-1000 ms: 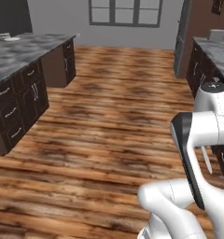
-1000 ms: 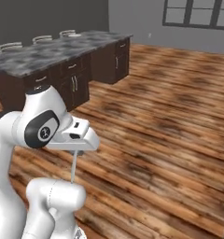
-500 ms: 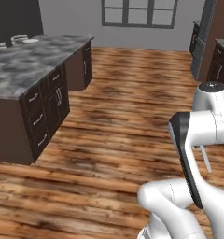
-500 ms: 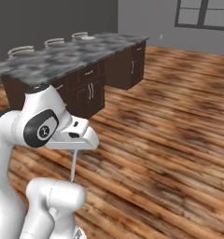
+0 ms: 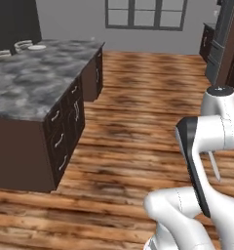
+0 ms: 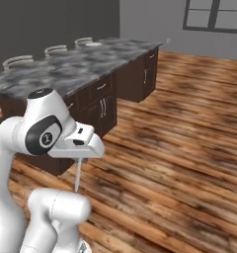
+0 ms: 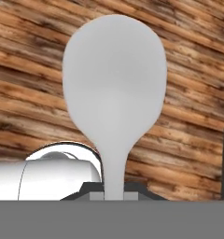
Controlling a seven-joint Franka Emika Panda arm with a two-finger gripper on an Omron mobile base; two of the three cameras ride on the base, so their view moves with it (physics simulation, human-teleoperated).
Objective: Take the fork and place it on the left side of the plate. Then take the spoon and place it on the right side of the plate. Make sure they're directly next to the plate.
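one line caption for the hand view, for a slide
Shut end effector holding a slim pale silvery-grey metal spoon, oval bowl pointing away, above brown wood-plank floor.

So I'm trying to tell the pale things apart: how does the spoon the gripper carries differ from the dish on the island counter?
The spoon is slim with an oval bowl; the dish is round and flat. The spoon hangs from the gripper above the wood floor, while the dish rests at the island counter's far end. The spoon points down; the dish lies level. Both are plain and pale.
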